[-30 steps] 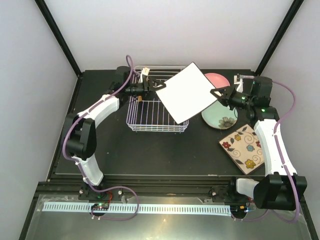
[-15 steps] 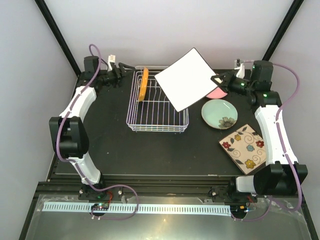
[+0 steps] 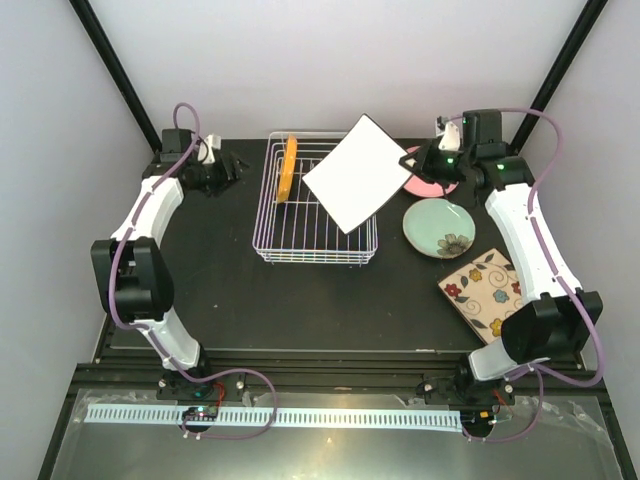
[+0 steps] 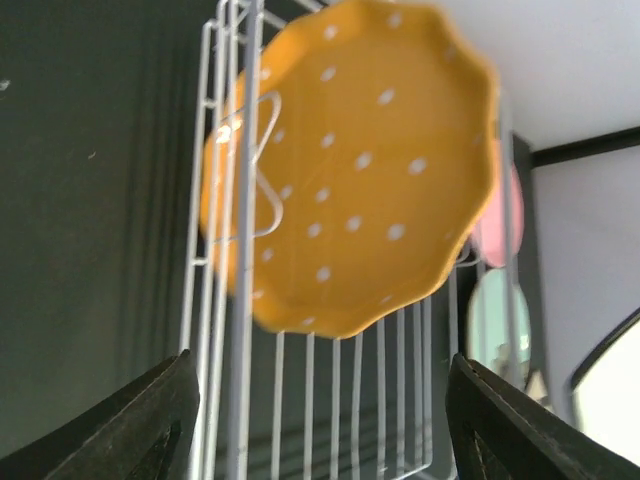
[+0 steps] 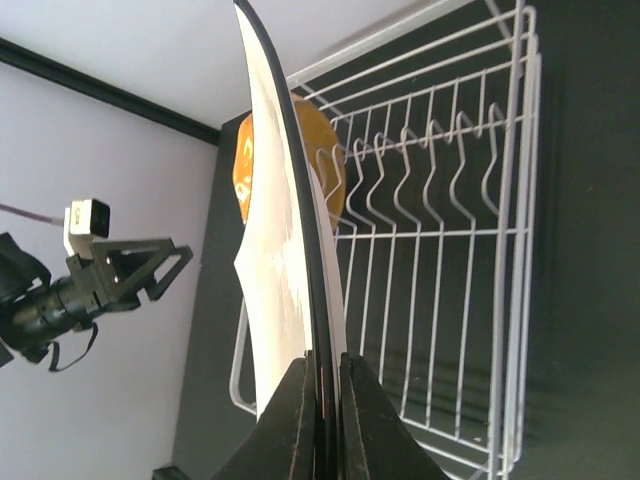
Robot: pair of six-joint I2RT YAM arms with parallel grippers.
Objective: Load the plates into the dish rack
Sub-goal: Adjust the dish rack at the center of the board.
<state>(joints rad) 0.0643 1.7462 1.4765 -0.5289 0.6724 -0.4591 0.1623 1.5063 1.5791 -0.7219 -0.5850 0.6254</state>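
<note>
Backdrop: pale walls and black corner posts close in a black table top (image 3: 300, 300), seen from above.
Rack: the white wire dish rack (image 3: 300, 228) sits flat in the upper middle of the overhead frame. Its row of upright tines is clear in the right wrist view.
Orange plate: a small round orange ceramic plate with white dots (image 3: 288, 168) is already in, standing on edge at the rack's upper left. It fills the upper middle of the left wrist view.
Left gripper: the left gripper (image 3: 232, 167) is out at the upper left of the frame, clear of the rack. Its fingers are spread wide with nothing between them, facing the orange plate.
White plate: the plain white square plate (image 3: 352, 185) is up in the air and tilted, over the rack's upper right corner.
Right gripper: the right gripper (image 3: 411, 162) is pinched tight on that plate's right-hand corner. Its wrist view shows the dark rim edge-on between the fingers, with the rack wires beyond.
Pink plate: a round pink plate (image 3: 428, 187) lies on the table right of the rack, partly hidden under the right gripper.
Green plate: a round pale green plate with a dark flower (image 3: 440, 226) lies flat just below the pink one in the frame. Whether they touch, I cannot tell.
Cream plate: a square cream plate with colourful flowers (image 3: 480, 295) lies flat at the lower right, and the right arm crosses its right edge.
</note>
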